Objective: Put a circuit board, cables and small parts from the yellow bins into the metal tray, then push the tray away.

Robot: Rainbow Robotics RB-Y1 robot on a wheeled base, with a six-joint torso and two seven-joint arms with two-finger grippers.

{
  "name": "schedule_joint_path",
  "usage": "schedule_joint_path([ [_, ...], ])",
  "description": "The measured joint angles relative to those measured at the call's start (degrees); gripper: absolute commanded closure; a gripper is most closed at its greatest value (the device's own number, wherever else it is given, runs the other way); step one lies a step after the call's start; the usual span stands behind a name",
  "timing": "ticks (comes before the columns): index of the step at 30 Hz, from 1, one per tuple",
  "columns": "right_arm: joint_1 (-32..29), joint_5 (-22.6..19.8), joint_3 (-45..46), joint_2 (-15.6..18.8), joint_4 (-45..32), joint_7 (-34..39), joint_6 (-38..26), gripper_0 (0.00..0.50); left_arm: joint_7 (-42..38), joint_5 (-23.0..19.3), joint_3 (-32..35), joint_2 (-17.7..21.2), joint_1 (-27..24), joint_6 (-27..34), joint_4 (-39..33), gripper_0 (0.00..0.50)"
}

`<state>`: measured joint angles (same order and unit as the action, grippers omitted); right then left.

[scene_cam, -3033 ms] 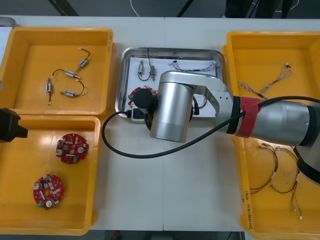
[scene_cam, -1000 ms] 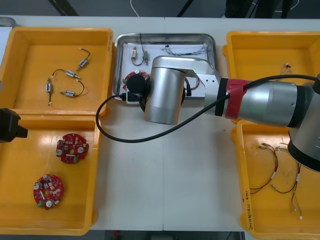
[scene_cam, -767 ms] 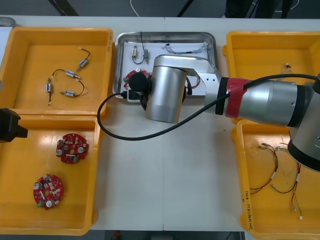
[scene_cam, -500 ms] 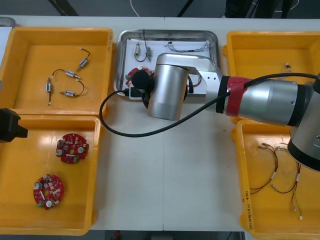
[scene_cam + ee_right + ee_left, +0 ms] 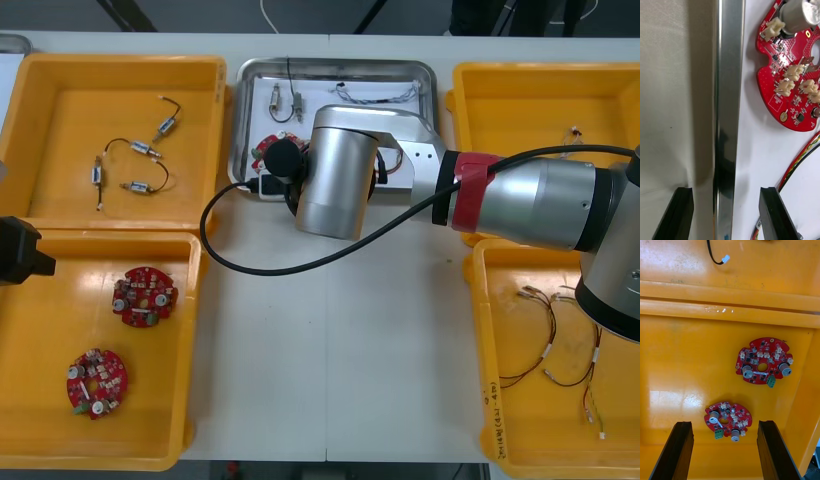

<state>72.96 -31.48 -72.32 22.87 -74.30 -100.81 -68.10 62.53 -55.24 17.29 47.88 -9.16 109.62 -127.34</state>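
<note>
My left hand (image 5: 724,424), spread, hangs over round red circuit boards (image 5: 763,360) in the near-left yellow bin (image 5: 40,400). The shiny metal tray (image 5: 240,120) looks loaded: round red board (image 5: 790,75), red and yellow cable (image 5: 799,163), small metal parts (image 5: 284,104). My right hand (image 5: 726,189), spread, straddles its near rim, perhaps touching. The push is done.

Pale worktable, dark floor behind

The light tabletop (image 5: 330,380) was evenly lit, with a thin seam running across it from the near side to the far. Beyond its far edge lay a dark grey floor (image 5: 200,15), crossed by a black slanted strut (image 5: 125,14) and a loop of white cord (image 5: 267,14).
</note>
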Motion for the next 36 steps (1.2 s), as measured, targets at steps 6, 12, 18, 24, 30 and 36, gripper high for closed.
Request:
schedule_joint_path([
  [6,0.05,-2.09,1.59,-0.01,-0.15,-0.01,-2.47,0.000,0.00,0.00,0.00,0.00,0.01,0.00,0.00,0.000],
  [12,0.05,-2.92,4.69,-0.02,-2.76,-0.01,-8.40,0.000,0.00,0.00,0.00,0.00,0.01,0.00,0.00,0.000],
  [18,-0.70,-2.96,8.85,-0.02,-8.80,-0.01,-15.36,0.000,0.00,0.00,0.00,0.00,0.03,0.00,0.00,0.000],
  [24,-3.80,-1.97,15.29,-0.02,-16.99,0.01,-24.86,0.000,0.00,0.00,0.00,0.00,0.04,0.00,0.00,0.000],
  [30,-8.51,-0.75,22.15,-0.04,-25.29,0.18,-36.77,0.000,0.00,0.00,0.01,0.00,0.06,0.00,-0.01,0.000],
  [36,-13.00,-0.02,29.35,0.00,-32.93,1.73,-41.50,0.000,0.00,0.00,0.01,0.00,0.09,0.00,-0.01,0.000],
])
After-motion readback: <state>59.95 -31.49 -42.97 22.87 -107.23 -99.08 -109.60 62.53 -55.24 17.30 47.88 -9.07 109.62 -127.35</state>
